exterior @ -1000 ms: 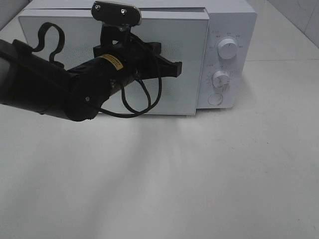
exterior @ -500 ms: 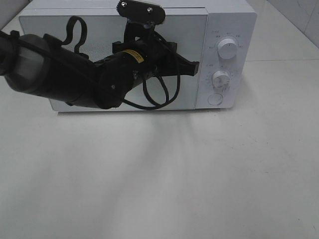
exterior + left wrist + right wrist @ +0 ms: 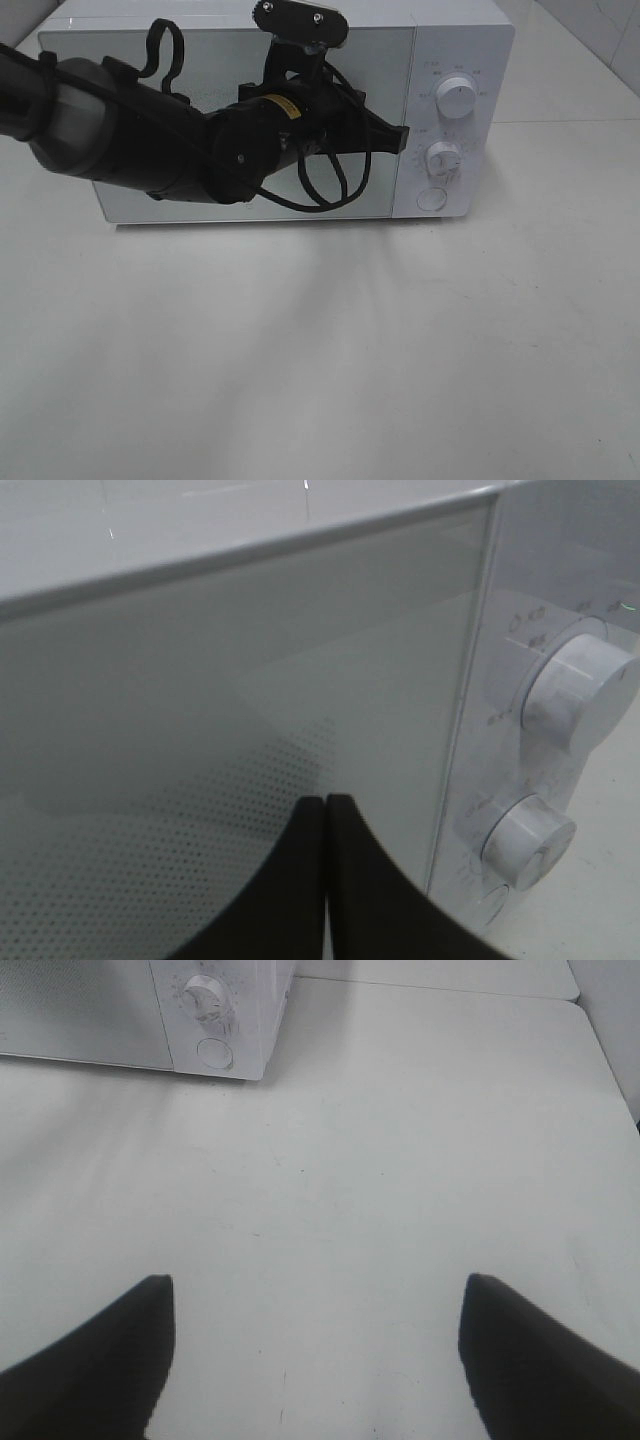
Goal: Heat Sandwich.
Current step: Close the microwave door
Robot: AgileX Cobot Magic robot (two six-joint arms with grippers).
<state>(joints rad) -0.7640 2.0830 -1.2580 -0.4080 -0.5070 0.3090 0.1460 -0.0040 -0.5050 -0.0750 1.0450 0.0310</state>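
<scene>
Fingertips of the left claw meet with nothing between them, at or against the microwave door, which sits flush with the cabinet. Just beside the claw stand the upper dial and lower dial. The sandwich shows in no view and is presumably behind the frosted door. Shutting the door looks finished, so the next move calls for parting the fingers around a dial. The right claw, fingers wide apart, hangs over the worktop, well away.

Looks like a robotics lab bench set up as a kitchen corner: a white microwave on a plain white surface, pale tiles beyond it.
</scene>
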